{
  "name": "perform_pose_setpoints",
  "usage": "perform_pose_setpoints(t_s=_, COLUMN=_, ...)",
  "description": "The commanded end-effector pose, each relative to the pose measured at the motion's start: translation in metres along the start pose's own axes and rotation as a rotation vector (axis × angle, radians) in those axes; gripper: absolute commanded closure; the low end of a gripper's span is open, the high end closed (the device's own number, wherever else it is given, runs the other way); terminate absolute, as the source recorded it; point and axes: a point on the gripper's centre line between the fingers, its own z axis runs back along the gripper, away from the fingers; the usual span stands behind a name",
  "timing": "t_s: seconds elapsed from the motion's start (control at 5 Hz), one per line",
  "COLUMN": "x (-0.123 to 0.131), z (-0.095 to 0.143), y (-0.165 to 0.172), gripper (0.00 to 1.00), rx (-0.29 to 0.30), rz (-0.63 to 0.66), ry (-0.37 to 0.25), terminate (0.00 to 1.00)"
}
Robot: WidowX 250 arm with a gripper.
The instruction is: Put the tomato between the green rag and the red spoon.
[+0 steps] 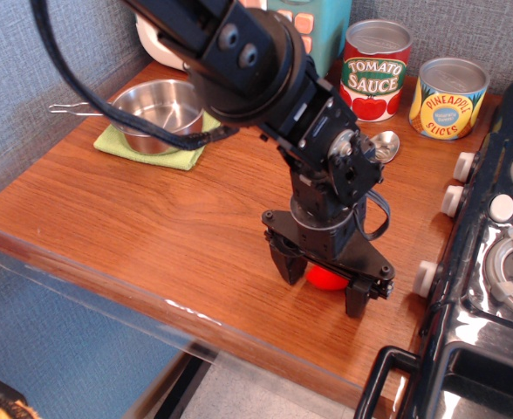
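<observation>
Tomato (326,278) near front edge of bench, mostly hidden under gripper (324,284); jaws wide, straddling it, contact not discernible. Rag (165,150) under pan (159,112) toward back-left corner. Spoon (384,145) bowl visible behind arm, handle hidden. Advice: centre fingers on dome, close gently, lift clear before carrying backward.

Two cans at the back of the counter carry readable labels. The red and white can (376,70) reads "TOMATO SAUCE" in green and white letters, and the yellow and blue can (448,98) beside it reads "PINEAPPLE SLICES". Nothing else here has legible writing.
</observation>
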Motion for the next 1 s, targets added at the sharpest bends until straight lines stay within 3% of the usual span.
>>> perform_pose_setpoints(t_s=0.0, x=0.007, z=0.009, y=-0.002, gripper=1.0, rx=0.007, rz=0.004, ry=-0.012, terminate=0.0)
perform_pose_setpoints(t_s=0.2, x=0.008, z=0.009, y=-0.002, gripper=1.0, rx=0.003, rz=0.003, ry=0.001, terminate=0.0)
perform_pose_setpoints(t_s=0.4, x=0.012, z=0.009, y=-0.002, gripper=0.0, rx=0.006, rz=-0.004, ry=0.038, terminate=0.0)
perform_pose_setpoints(t_s=0.8, x=0.032, z=0.003, y=-0.008, gripper=0.0, rx=0.011, rz=0.076, ry=0.094, terminate=0.0)
